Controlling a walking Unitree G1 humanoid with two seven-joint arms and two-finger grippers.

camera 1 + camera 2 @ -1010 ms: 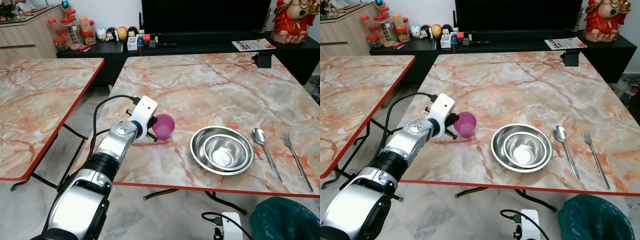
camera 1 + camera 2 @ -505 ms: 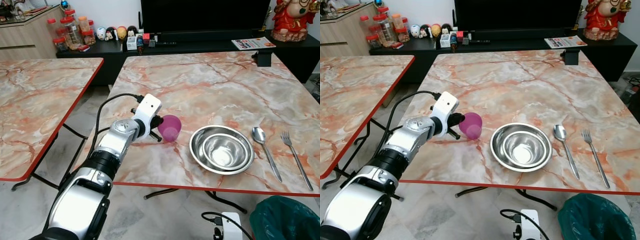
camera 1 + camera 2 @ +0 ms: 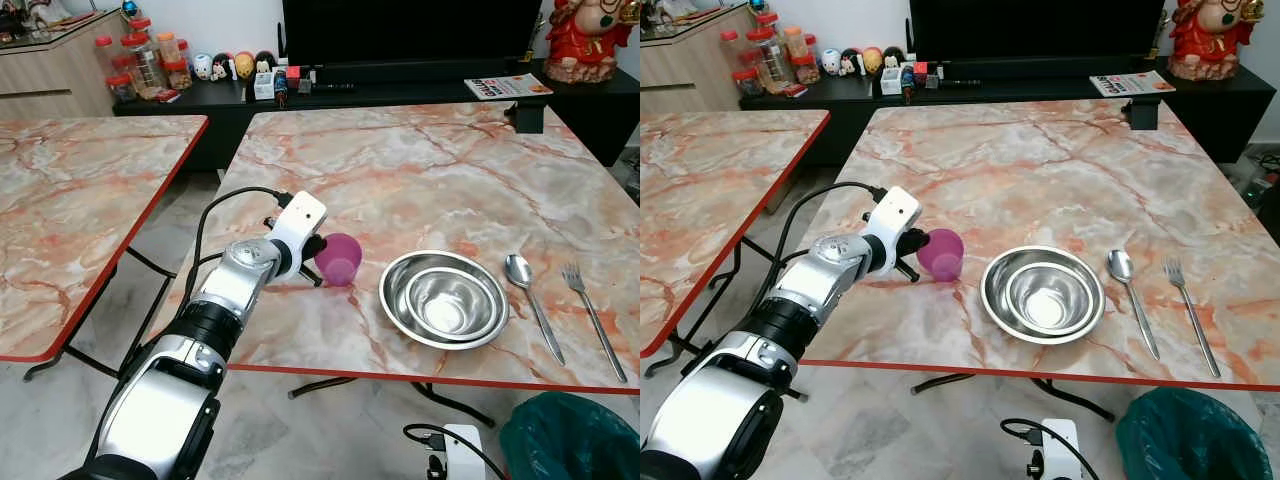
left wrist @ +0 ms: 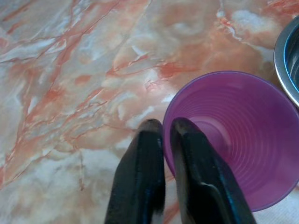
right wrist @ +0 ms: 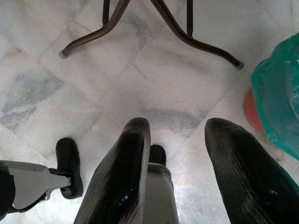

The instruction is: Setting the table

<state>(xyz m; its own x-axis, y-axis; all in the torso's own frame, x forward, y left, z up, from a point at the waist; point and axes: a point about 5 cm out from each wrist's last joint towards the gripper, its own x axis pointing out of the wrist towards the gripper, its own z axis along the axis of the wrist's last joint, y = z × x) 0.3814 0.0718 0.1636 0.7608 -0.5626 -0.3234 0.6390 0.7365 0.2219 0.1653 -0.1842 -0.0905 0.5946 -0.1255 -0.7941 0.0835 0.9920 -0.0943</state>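
Left wrist view: the left gripper (image 4: pixel 162 128) has its two black fingers pinched together on the rim of the purple cup (image 4: pixel 236 140), one finger inside the mouth and one outside, so the thin wall sits between them. A rim pinch suits a light, flimsy cup; it leaves the base free to be set down flat. In the left eye view the cup (image 3: pixel 338 259) is tipped, mouth toward the wrist, low over the marble table (image 3: pixel 420 170) near its front edge, toward the front left corner; whether its base touches the top I cannot tell. Just beside it, toward the middle of the front edge, sits the steel bowl (image 3: pixel 444 299), a smaller bowl nested inside it. The spoon (image 3: pixel 531 302) lies past the bowl and the fork (image 3: pixel 594 319) lies nearer the front right corner, both pointing away from the front edge, as for one place setting. Judged from that row, the cup is meant to stand by the bowl, and righting it comes first. Right wrist view: the right gripper (image 5: pixel 182 140) hangs idle over the tiled floor, fingers apart, holding nothing, with a green bin bag (image 5: pixel 278 102) alongside.
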